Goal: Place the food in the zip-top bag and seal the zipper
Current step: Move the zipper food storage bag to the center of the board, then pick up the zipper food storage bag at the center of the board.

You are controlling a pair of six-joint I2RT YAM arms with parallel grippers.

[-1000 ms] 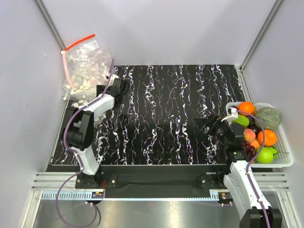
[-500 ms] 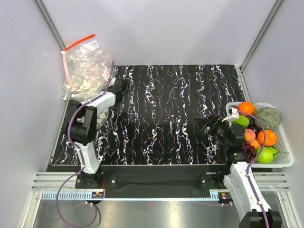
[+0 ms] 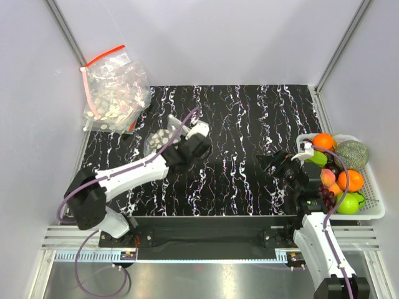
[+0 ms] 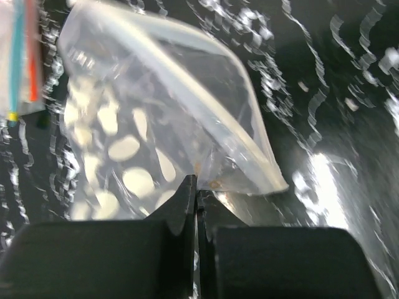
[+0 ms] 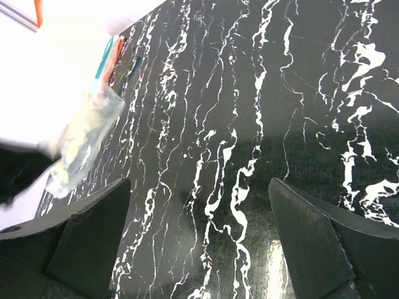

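A: Left wrist: bag (image 4: 156,124) ahead of the left gripper (image 4: 196,194) is blurred; what sits at the pinch is unreadable.
B: Agreed. Heap (image 4: 22,62), up-left of the fingers, cut by the edge.
A: Top view: arm (image 3: 134,173) covers the jaws and most of the bag.
B: Right wrist: bag a pale smear far left of the right gripper (image 5: 198,184).

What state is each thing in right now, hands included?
left hand, shut on the zip-top bag
right hand, open, empty
zip-top bag, held, no food inside
zipper, too blurred to tell
fruit, piled in the white tray
heap of bags, lying far left
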